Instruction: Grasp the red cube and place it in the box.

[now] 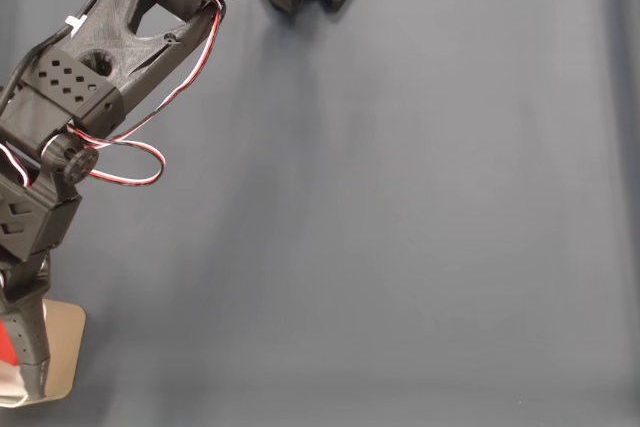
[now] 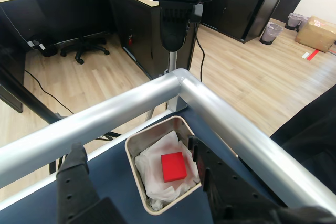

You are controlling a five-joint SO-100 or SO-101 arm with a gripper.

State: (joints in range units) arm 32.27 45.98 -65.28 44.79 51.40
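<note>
The wrist view shows the red cube lying on crumpled white paper inside the box, a beige container with rounded corners at the table's corner. My gripper hangs just above the box, open, with one finger left of the box and the other close beside the cube's right face; nothing is clamped. At the bottom left edge of the fixed view, the gripper stands over the box, and a sliver of red cube shows beside the dark finger.
A thick aluminium frame rail runs along the table edges right behind the box. A webcam on a post stands past the corner. The dark blue mat spreads to the right of the arm.
</note>
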